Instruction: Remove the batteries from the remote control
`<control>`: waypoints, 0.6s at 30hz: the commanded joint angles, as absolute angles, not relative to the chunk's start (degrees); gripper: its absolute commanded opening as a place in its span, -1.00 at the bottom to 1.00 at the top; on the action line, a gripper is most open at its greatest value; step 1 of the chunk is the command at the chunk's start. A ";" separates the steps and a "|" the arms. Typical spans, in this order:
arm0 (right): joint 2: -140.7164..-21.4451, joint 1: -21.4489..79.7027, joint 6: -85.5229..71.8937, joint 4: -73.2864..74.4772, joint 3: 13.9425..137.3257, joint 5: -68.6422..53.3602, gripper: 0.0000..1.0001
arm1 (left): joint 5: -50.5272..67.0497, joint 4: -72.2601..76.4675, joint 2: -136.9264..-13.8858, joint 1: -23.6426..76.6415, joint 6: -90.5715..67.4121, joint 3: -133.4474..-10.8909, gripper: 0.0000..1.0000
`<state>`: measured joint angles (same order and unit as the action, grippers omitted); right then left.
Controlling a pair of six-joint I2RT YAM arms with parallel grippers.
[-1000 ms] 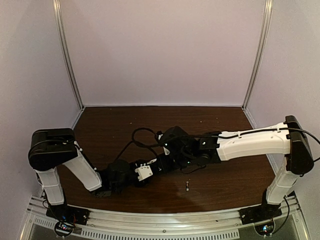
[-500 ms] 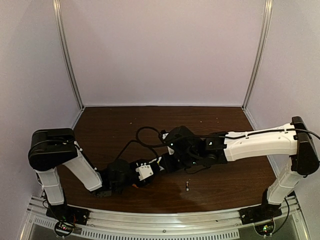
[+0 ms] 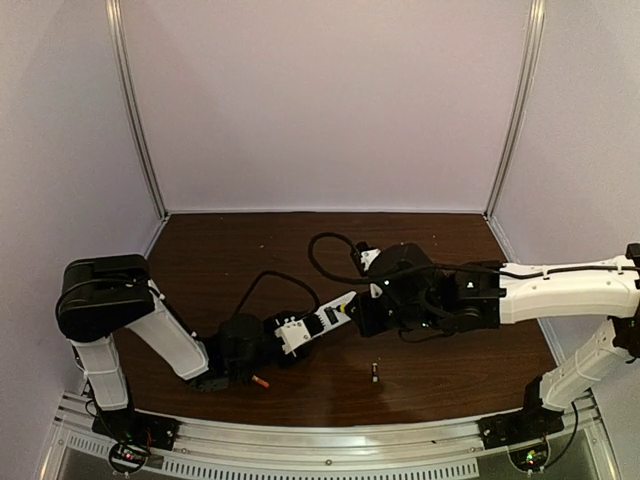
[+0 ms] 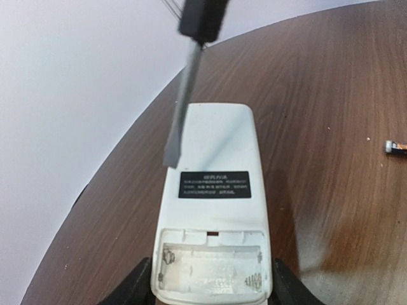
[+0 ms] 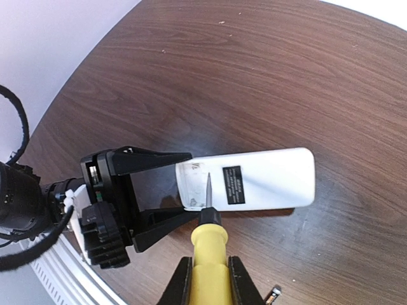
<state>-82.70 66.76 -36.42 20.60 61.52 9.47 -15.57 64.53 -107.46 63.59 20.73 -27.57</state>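
The white remote control (image 4: 213, 203) lies back-up between my left gripper's (image 4: 211, 293) black fingers, which are shut on its near end. Its battery compartment (image 4: 210, 267) is open and empty. It also shows in the top view (image 3: 337, 311) and the right wrist view (image 5: 254, 180). My right gripper (image 5: 208, 279) is shut on the yellow-handled screwdriver (image 5: 208, 251), whose tip hovers over the compartment. The dark battery (image 3: 375, 372) lies on the table in front of the remote, also seen in the left wrist view (image 4: 395, 147). The orange-red battery (image 3: 260, 381) lies on the table near my left arm.
The brown wooden table (image 3: 220, 260) is walled by pale panels at the back and sides. A metal rail (image 3: 320, 440) runs along the near edge. A black cable (image 3: 330, 245) loops over the right arm's wrist. Both arms meet at the table's middle.
My right arm has drawn back to the right and lifted the screwdriver off the remote. The orange-red battery now lies on the table beside my left arm. The remote now shows clearly.
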 commanded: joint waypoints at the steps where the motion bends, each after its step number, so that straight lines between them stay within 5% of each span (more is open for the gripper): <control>1: -78.51 65.96 -37.56 22.21 58.92 17.01 -1.00 | -21.41 63.96 -106.06 63.72 17.13 -30.58 -1.00; 18: -64.39 63.09 -37.58 20.19 48.89 30.48 -1.00 | -34.83 50.89 -97.42 57.56 -1.51 -31.23 -1.00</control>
